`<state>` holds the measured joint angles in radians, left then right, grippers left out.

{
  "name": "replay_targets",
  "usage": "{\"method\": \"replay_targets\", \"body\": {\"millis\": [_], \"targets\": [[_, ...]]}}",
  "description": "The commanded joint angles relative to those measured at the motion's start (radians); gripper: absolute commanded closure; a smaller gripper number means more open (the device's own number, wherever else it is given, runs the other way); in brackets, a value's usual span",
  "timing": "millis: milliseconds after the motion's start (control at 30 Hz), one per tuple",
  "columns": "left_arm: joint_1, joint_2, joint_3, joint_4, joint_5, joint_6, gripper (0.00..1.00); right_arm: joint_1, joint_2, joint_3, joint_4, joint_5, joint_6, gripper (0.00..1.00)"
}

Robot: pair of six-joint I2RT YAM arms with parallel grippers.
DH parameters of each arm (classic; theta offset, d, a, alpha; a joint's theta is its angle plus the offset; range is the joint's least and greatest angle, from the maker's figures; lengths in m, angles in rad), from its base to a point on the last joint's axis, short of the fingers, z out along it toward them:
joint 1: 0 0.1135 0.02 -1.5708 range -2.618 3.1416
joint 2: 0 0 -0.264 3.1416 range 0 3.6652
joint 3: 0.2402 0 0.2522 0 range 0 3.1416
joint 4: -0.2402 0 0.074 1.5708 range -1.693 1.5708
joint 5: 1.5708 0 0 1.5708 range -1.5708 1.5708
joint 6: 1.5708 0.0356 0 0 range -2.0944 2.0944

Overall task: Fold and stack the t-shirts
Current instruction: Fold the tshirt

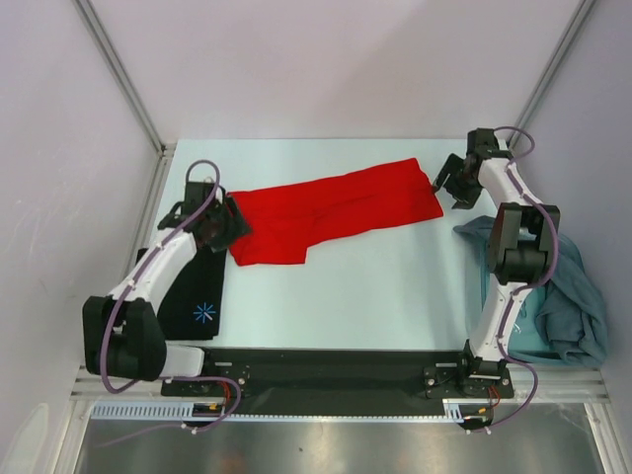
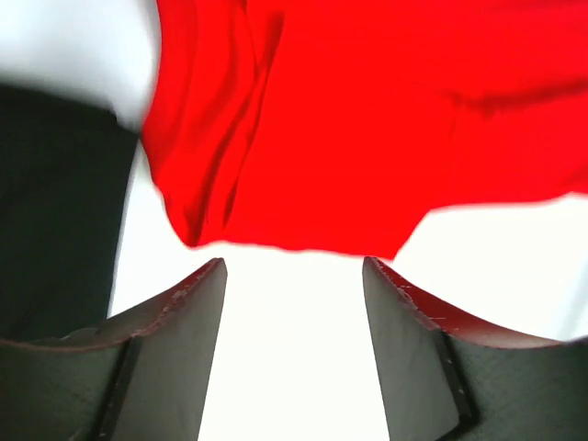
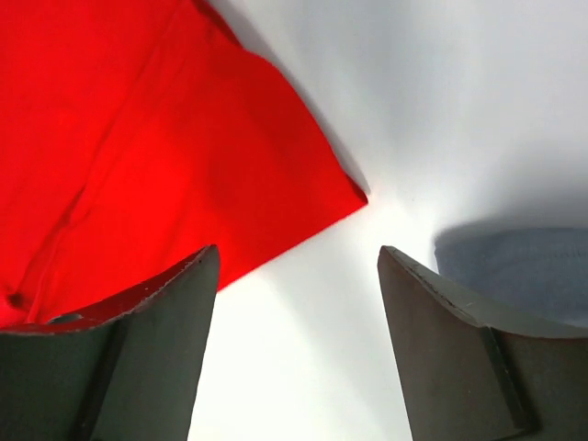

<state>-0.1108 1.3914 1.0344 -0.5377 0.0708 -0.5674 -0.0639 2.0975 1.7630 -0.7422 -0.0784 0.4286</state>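
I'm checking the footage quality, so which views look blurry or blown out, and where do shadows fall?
Top external: sharp, evenly lit, soft shadows on the table. Left wrist: the red t-shirt is blurred and oversaturated, the table blown out white. Right wrist: a grey shadow runs along the red t-shirt's edge; the teal-grey t-shirt is out of focus.

Plain bright red cloth t-shirt (image 1: 336, 209): folded lengthwise into a long band, flat on the table, upper middle of the frame, slanting from lower left up to upper right. Creased along its length; the left end is wider, with a flap hanging lower.

Black cloth t-shirt (image 1: 202, 296): lower left, laid flat, small blue-white starburst print facing up. Its upper end sits just beside the red one's left end.

Dull teal-grey cloth t-shirts (image 1: 568, 301): crumpled heap, lower right; number unclear.
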Motion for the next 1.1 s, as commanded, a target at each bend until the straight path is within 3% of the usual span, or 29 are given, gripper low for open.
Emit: {"method": "replay_targets", "body": {"millis": [0,267,700,900,1067], "targets": [[0.000,-0.029,-0.126,0.065,0.089,-0.035,0.35,-0.019,-0.080,-0.110,0.109,-0.079,-0.021,0.25],[0.008,0.060,-0.177,0.134,0.103,-0.072,0.32,-0.045,-0.074,-0.223,0.239,-0.156,0.001,0.34],[0.013,0.198,-0.160,0.148,0.038,-0.100,0.29,-0.053,-0.025,-0.234,0.260,-0.120,0.111,0.35],[0.014,0.241,-0.125,0.143,0.024,-0.097,0.34,-0.054,0.002,-0.212,0.251,-0.106,0.118,0.40],[0.017,0.290,-0.086,0.122,0.003,-0.083,0.52,-0.053,0.038,-0.189,0.247,-0.075,0.124,0.53]]}}
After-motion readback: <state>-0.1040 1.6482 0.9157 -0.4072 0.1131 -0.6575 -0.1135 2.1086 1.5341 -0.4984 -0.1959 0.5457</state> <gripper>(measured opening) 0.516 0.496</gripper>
